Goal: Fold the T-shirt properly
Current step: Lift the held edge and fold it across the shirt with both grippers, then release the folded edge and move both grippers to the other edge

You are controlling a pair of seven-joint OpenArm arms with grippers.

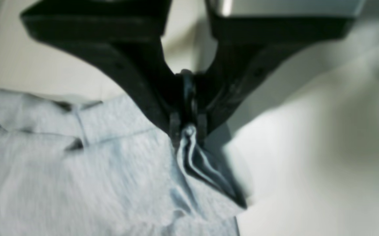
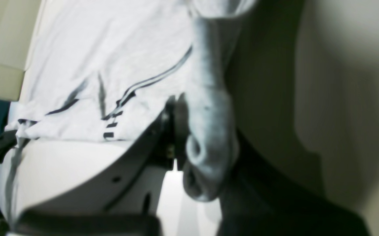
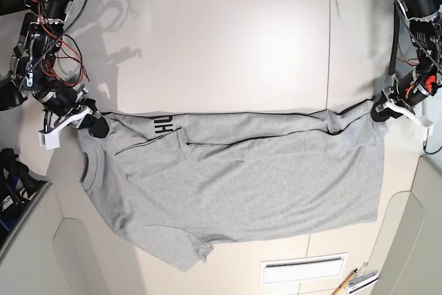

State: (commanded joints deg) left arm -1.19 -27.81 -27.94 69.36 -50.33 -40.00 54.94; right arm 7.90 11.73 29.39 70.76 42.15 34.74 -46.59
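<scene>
Large heather-grey cotton T-shirt [image 3: 242,191] spread wide across pale desk [image 3: 228,46], between the two arms. Top edge in base view runs roughly straight from one gripper to the other; bulk of cloth lies below that edge. Partly folded over, creases and dark gaps along the upper band. Bit of black block lettering [image 3: 164,126] shows on that band, nearer the right gripper.

Left gripper [image 1: 188,126], black: fingers clamped on T-shirt, at its upper corner on base view's right. Cloth bunched between fingertips, pleats running down from them in left wrist view; that view is blurry.

Right gripper [image 2: 205,154], black: fingers clamped on T-shirt, at its upper corner on base view's left. Thick fold of grey cloth sits between the fingers in right wrist view, rising toward top of that view. Lettering there too, beside the gripper, only part of it readable as strokes.

Below the T-shirt in base view, a rounded grey cloth flap sticks out toward the bottom, left of centre. White rectangular panel [image 3: 303,269] near bottom edge, right of centre. Just beside it, small pen-like items [image 3: 349,280], one orange-yellow, plus a white piece [image 3: 362,282]; too small to identify. Dark clutter [image 3: 14,191] at base view's left edge, below the right arm, with cables; items unclear.
</scene>
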